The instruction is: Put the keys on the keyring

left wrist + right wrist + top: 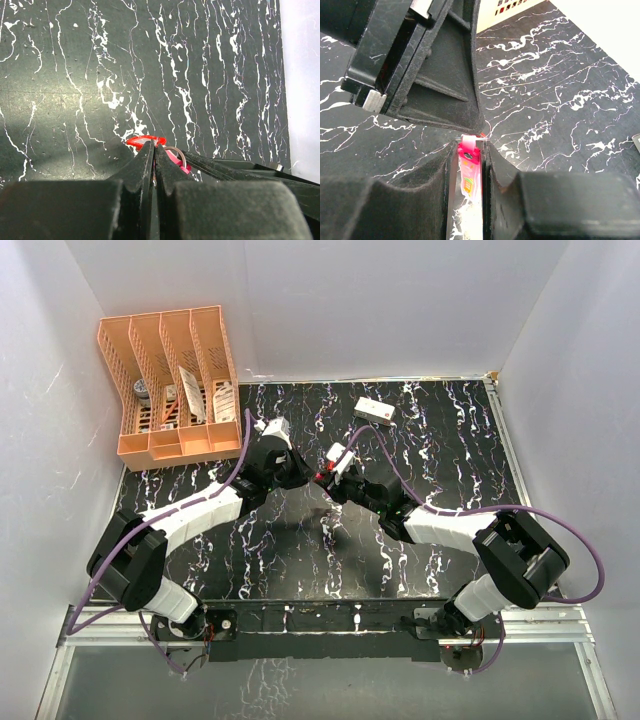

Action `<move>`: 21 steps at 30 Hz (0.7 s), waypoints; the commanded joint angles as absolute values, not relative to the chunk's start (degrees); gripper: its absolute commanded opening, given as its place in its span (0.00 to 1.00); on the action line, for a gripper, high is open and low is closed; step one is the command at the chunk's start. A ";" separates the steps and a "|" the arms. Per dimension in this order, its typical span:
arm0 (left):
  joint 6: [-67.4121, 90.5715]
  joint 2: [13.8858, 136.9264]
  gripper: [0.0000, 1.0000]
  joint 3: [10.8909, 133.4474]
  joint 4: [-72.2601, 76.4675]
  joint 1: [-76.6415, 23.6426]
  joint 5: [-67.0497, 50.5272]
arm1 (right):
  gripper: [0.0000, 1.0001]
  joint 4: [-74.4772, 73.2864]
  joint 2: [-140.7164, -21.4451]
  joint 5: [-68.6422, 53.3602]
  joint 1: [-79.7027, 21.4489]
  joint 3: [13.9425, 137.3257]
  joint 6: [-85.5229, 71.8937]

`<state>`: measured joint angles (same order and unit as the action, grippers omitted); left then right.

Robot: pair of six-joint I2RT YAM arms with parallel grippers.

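Left gripper (152, 149): jaws pressed together, pinching the red key (143, 141) by its head. The head pokes out past the tips and lies crosswise to the fingers. The blade is hidden between the pads, so I can't tell which way it points.

Right gripper (470, 152): partly closed on the keyring (176, 152), clamping its pink tag (470, 176) flat between the pads. The tag's long axis runs along the fingers, ring end outward, toward the left gripper.

The two grippers meet nose to nose, seemingly raised, over the middle of the tabletop (450, 470), a bit toward its far edge. In the left wrist view the ring sits just beside the left tips on the right, touching or nearly touching the key head. Can't tell if it is threaded.

Judgement: this is the threading step. The move turns on lining the key's hole up with the ring's split. Both arms are equally near.

Pale metal key not seen in any view. White box (375, 412) lies well apart, toward the far edge.
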<state>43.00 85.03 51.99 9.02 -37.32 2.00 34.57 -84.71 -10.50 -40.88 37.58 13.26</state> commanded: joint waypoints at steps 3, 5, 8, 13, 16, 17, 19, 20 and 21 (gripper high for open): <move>42.18 84.27 0.00 54.40 7.40 -37.69 2.27 | 0.00 39.29 -83.02 -8.68 -41.23 37.06 14.24; 42.11 84.34 0.00 54.43 7.34 -37.70 2.22 | 0.00 39.37 -82.73 -8.46 -41.25 36.96 14.32; 42.10 84.46 0.00 54.82 7.02 -37.70 1.87 | 0.00 39.37 -82.47 -8.10 -41.29 36.75 14.70; 41.95 84.82 0.00 55.28 6.55 -37.69 1.24 | 0.00 39.39 -82.03 -7.68 -41.26 36.67 15.06; 41.92 85.08 0.00 55.45 6.26 -37.70 0.93 | 0.00 39.46 -81.79 -7.52 -41.31 36.49 15.20; 41.92 85.13 0.00 55.52 6.18 -37.71 0.82 | 0.00 39.54 -81.62 -7.28 -41.26 36.41 15.21; 41.93 85.17 0.00 55.55 6.16 -37.66 0.74 | 0.00 39.84 -81.30 -7.13 -41.25 36.17 15.37; 41.92 85.21 0.00 55.55 6.15 -37.70 0.71 | 0.00 39.82 -81.30 -7.04 -41.30 36.14 15.45; 41.92 85.25 0.00 55.55 6.15 -37.70 0.66 | 0.00 39.79 -81.30 -7.03 -41.29 36.13 15.52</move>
